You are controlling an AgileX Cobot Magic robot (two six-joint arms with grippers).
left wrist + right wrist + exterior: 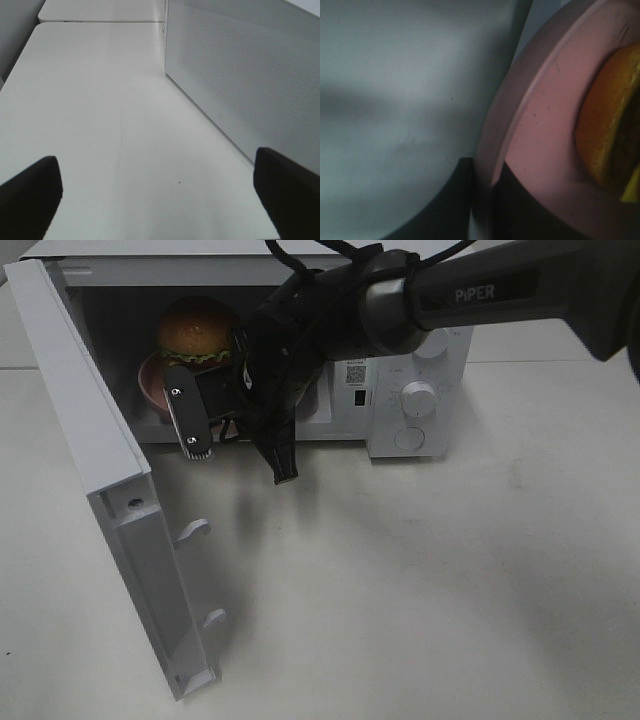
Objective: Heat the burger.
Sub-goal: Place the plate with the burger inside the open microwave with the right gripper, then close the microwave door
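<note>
The burger (197,332) shows a glossy golden-brown bun over green lettuce; the plate (540,125) is dusty pink, the microwave (428,350) white, its door (240,85) patterned with fine grey dots, the surface (420,580) off-white, the right arm (500,285) dark grey with white lettering.

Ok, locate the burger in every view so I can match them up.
Exterior high: the burger inside the open microwave, on the pink plate.
Left wrist: not in it.
Right wrist: close up, partly cut off, on that plate.
Shared landmark: the pink plate's rim.
</note>
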